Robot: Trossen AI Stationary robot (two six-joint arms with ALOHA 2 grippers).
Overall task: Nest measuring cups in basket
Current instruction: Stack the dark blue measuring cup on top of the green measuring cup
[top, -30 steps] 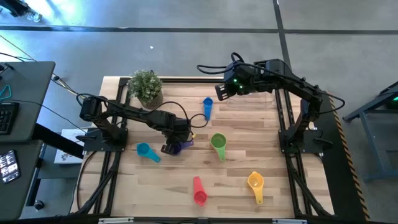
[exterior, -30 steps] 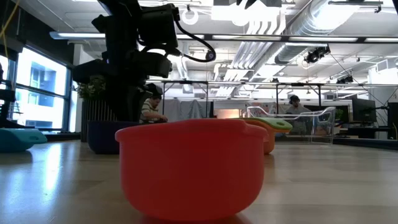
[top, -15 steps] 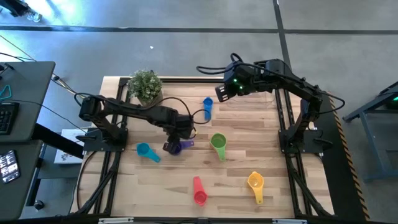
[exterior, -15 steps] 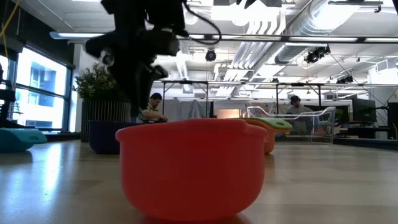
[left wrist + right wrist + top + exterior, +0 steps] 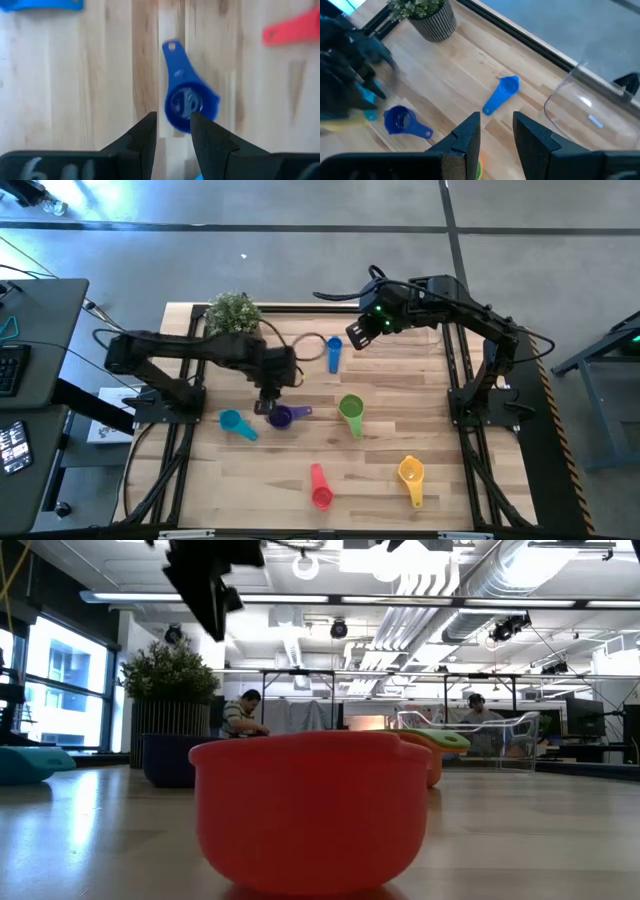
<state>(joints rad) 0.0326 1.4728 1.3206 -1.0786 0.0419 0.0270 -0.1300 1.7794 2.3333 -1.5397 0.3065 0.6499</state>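
While the left gripper (image 5: pixel 270 392) rises well above the purple measuring cup (image 5: pixel 283 416) at centre-left of the high view, its fingers (image 5: pixel 145 137) are spread with nothing between them; the cup lies on the wooden table (image 5: pixel 400 430) well below the tips, handle pointing away. Over at upper centre, the right gripper (image 5: pixel 352 335) sits near the blue cup (image 5: pixel 333 353), jaws partly apart and empty. Teal cup (image 5: pixel 235 423) is left of the purple one, green cup (image 5: pixel 351 411) in the middle, red-pink cup (image 5: pixel 320 488) and yellow cup (image 5: pixel 411 476) toward the bottom. The clear basket (image 5: pixel 585 107) sits at the table's top edge.
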